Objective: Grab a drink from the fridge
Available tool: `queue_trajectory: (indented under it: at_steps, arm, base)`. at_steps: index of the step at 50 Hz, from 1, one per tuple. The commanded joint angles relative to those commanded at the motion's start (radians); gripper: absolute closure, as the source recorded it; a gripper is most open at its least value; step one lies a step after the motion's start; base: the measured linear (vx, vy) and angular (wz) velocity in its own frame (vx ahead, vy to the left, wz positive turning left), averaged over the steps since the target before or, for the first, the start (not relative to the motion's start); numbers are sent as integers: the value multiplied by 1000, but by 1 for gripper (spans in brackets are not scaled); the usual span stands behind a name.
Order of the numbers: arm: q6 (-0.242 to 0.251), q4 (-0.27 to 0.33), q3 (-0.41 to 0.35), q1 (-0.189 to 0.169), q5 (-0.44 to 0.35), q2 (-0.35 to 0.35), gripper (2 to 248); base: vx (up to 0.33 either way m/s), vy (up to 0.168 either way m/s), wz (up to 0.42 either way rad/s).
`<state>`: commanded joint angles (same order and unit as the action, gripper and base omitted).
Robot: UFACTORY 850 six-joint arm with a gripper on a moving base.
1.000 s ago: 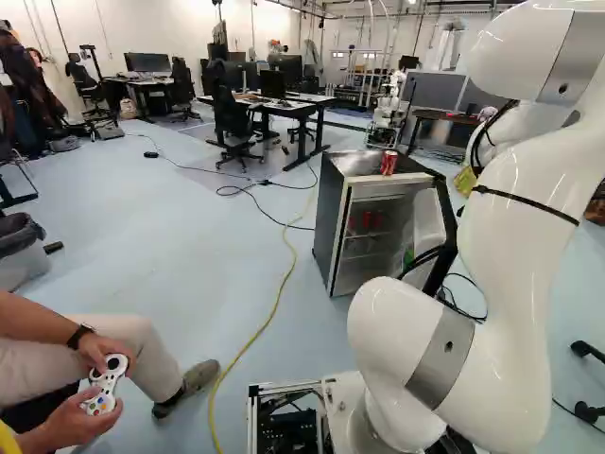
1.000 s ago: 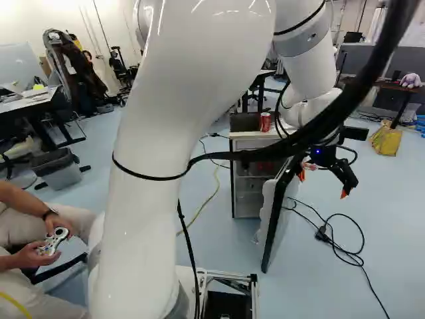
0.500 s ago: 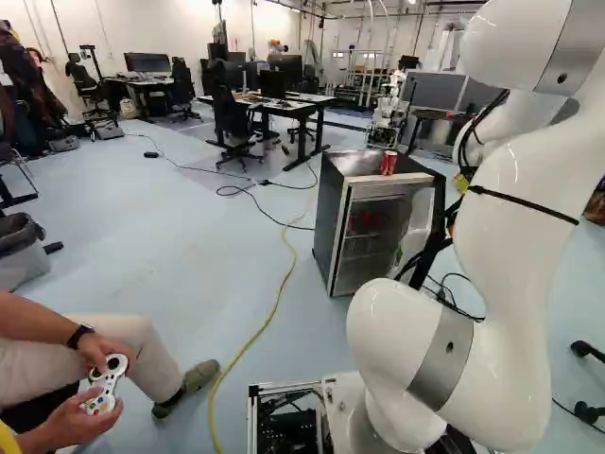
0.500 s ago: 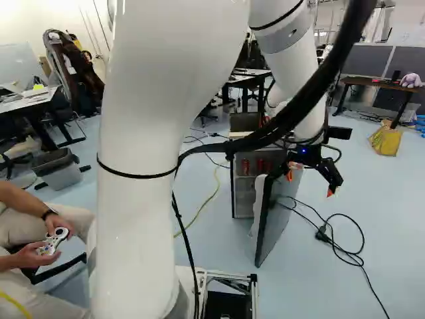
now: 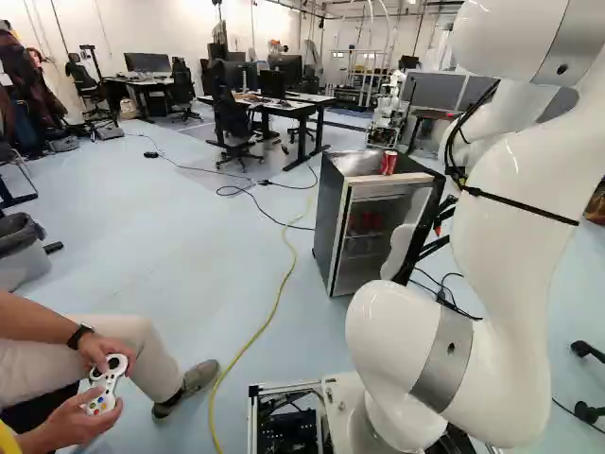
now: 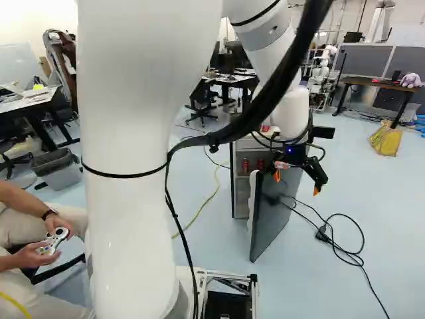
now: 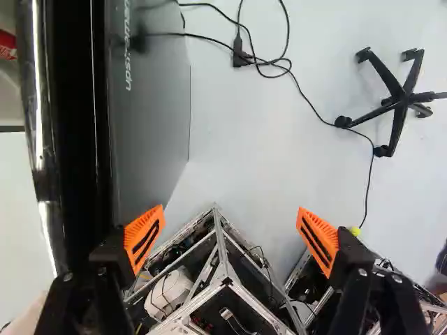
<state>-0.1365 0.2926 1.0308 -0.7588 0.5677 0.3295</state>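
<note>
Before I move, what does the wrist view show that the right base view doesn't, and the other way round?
Only the wrist view: a wheeled chair base on the floor, by a black cable.

Only the right base view: a person's hands on a game controller, a waste bin and a yellow bag.

Both: the open fridge door, the open gripper beside it, the black cable's plug on the floor, and the base's metal frame.
</note>
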Motion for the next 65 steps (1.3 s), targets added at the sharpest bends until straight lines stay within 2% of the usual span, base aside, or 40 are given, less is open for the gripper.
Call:
queue_trajectory:
  at_steps: [26, 65]
  arm:
    - [0, 0, -63, 77, -28, -48, 3]
    - [0, 0, -61, 185, -91, -47, 3]
  base:
    - [0, 0, 0]
    - [0, 0, 0]
